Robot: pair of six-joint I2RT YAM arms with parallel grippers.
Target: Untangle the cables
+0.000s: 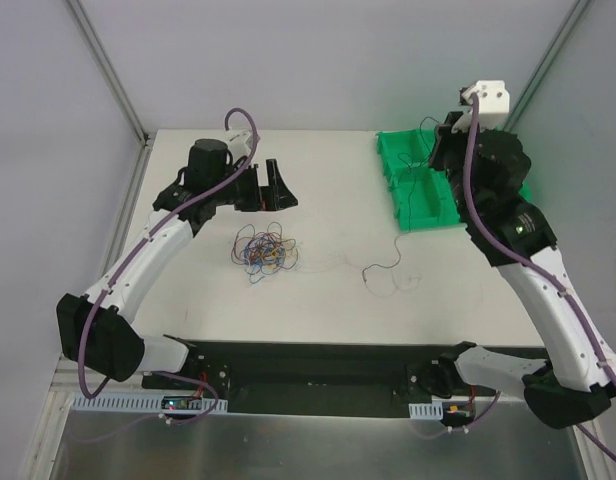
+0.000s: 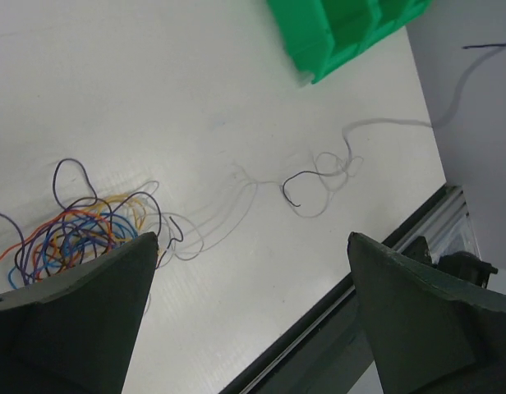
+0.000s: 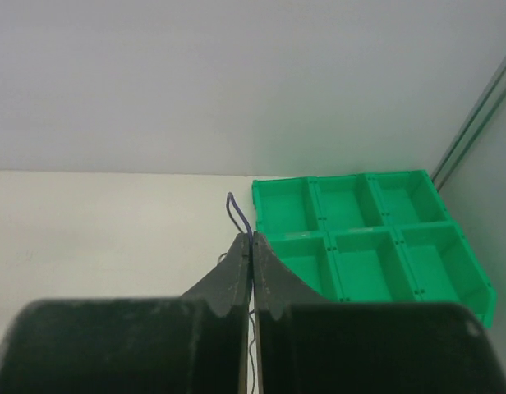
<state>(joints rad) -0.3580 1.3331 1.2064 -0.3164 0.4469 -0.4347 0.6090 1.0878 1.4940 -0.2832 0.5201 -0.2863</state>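
Right wrist: gripper (image 3: 251, 238) pinches (apparently) wire (image 3: 229, 202).

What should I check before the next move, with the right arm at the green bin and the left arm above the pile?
1. Jaws of left gripper open: ok.
2. Jaws of right gripper shut on a blue wire: ok.
3. Held wire above the green bin: cannot tell, nor which compartment, if any.
4. The tangle undone: not ok, many colours knotted.
5. The stray wire free of the tangle: cannot tell, too fine to trace.
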